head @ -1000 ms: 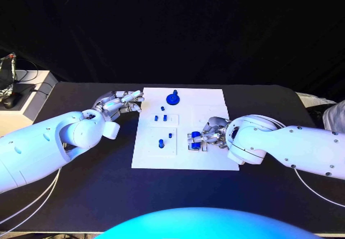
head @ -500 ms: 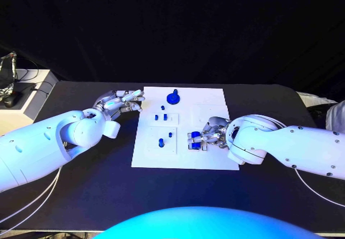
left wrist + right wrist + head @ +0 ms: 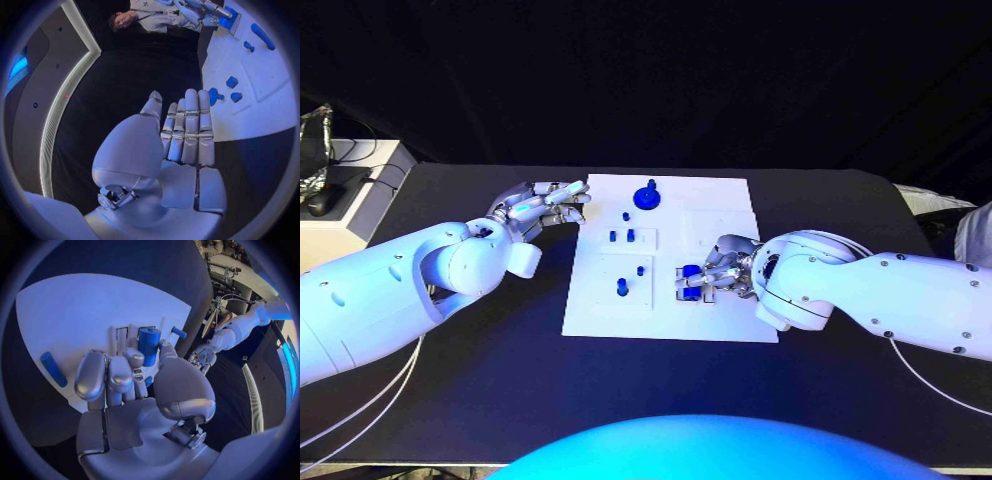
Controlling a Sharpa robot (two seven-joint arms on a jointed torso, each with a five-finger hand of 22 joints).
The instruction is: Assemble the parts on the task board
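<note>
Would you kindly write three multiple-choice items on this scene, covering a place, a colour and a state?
1. Where is the left hand?
A. Beside the task board's left edge
B. Over the board's middle
C. At the table's near edge

2. What colour is the round knobbed part at the board's far end?
A. Red
B. Blue
C. Yellow

3. What is the right hand doing?
A. Resting flat on bare table
B. Raised well above the board
C. Holding a blue cylinder at the board

Answers: 1 A, the head view shows it just off that edge. 2 B, it is plainly blue. 3 C, its wrist view shows fingers around the cylinder.
</note>
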